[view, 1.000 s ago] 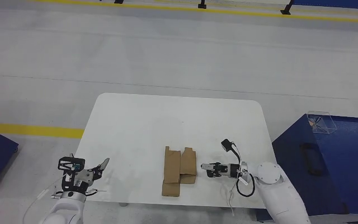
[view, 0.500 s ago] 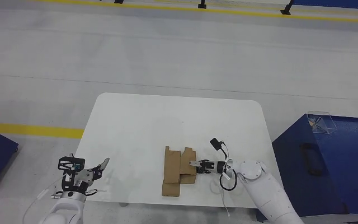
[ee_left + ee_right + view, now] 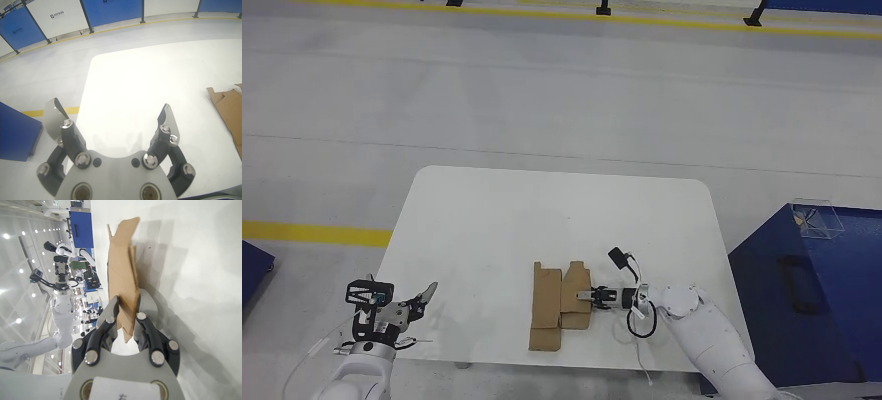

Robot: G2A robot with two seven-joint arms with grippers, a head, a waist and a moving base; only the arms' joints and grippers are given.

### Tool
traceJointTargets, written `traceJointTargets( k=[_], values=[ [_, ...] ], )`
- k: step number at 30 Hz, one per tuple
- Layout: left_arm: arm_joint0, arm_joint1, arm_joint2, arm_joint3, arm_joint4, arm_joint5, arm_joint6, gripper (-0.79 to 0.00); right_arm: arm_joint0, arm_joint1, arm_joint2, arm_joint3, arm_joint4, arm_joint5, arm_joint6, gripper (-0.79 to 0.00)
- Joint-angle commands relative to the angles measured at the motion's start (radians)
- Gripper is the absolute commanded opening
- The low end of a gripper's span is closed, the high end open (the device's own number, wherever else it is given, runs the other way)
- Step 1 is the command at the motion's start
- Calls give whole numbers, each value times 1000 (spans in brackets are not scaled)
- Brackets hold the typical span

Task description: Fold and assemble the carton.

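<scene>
The carton [image 3: 560, 300] is a flattened brown cardboard blank lying near the front middle of the white table [image 3: 502, 220]. My right gripper [image 3: 587, 296] is at the carton's right edge. In the right wrist view the right gripper [image 3: 127, 303] is shut on a flap of the carton [image 3: 121, 275], with cardboard pressed between both fingers. My left gripper [image 3: 417, 310] hangs over the table's front left corner, far from the carton. It shows open in the left wrist view [image 3: 111, 105] with nothing between its fingers, and the carton [image 3: 228, 106] lies off to the side.
A blue cabinet [image 3: 822, 290] stands just beyond the table's right edge with a clear plastic box [image 3: 817, 218] on top. Another blue object [image 3: 17, 136] sits on the floor past the left edge. The table's back and left parts are bare.
My right gripper moved left to the carton's right edge and closed on its flap. The carton shifted slightly to the left. The left arm has not moved.
</scene>
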Motion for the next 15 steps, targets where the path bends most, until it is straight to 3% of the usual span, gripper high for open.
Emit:
traceJointTargets(
  k=[1,5,7,12,15],
  values=[
    [0,0,0,0,0,0,0,0,6,-2,5,6,48,-52,44,-785],
    [0,0,0,0,0,0,0,0,11,10,51,-33,167,-159,136,-785],
    [0,0,0,0,0,0,0,0,6,24,83,-108,211,-149,146,-785],
    [0,0,0,0,0,0,0,0,-66,80,225,-420,247,-122,172,-785],
    [0,0,0,0,0,0,0,0,-144,111,331,-661,259,-56,185,-785]
  ],
)
